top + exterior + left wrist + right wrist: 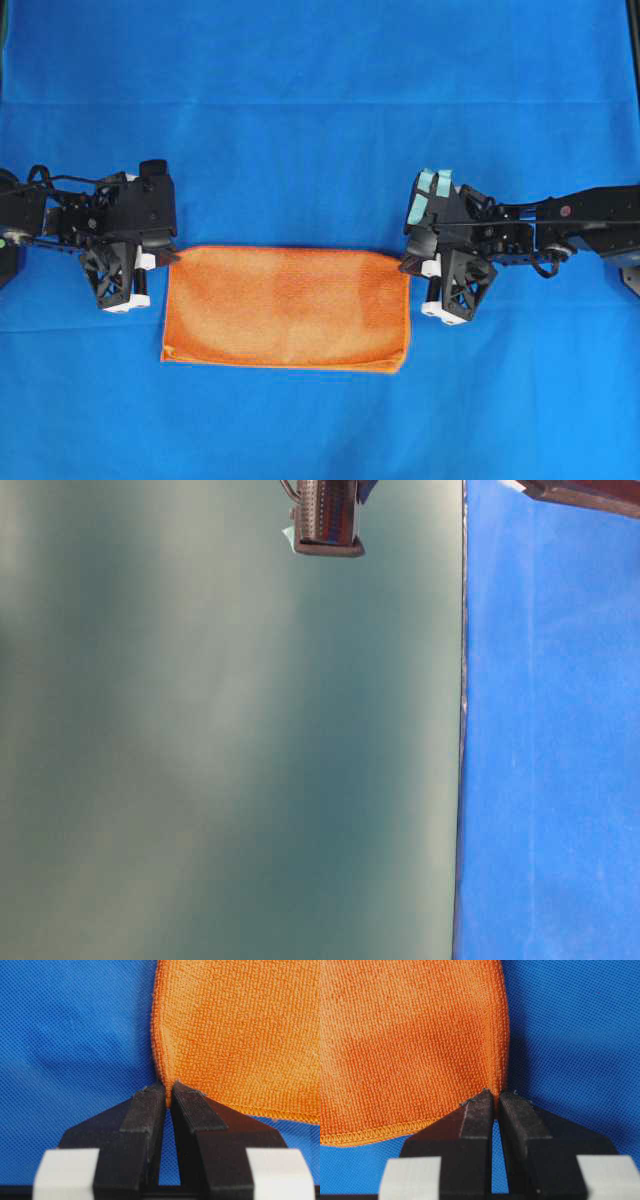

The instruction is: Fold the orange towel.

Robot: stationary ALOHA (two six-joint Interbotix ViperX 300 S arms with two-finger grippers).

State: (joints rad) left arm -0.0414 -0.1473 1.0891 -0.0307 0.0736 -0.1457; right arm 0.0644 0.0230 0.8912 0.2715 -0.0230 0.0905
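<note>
The orange towel [285, 305] lies flat on the blue cloth as a wide rectangle, its long sides running left to right. My left gripper [158, 259] is at the towel's far left corner. In the left wrist view the gripper [169, 1091] is shut, with the corner of the towel [240, 1035] pinched between its black fingertips [150, 1100]. My right gripper [413, 265] is at the far right corner. Seen from the right wrist, this gripper [496, 1096] is shut on the hemmed edge of the towel [405, 1045].
The blue cloth [320, 100] covers the whole work surface around the towel. The table-level view shows only a grey-green wall, a strip of blue cloth [550, 780] and a dark piece of an arm [325, 520] at the top.
</note>
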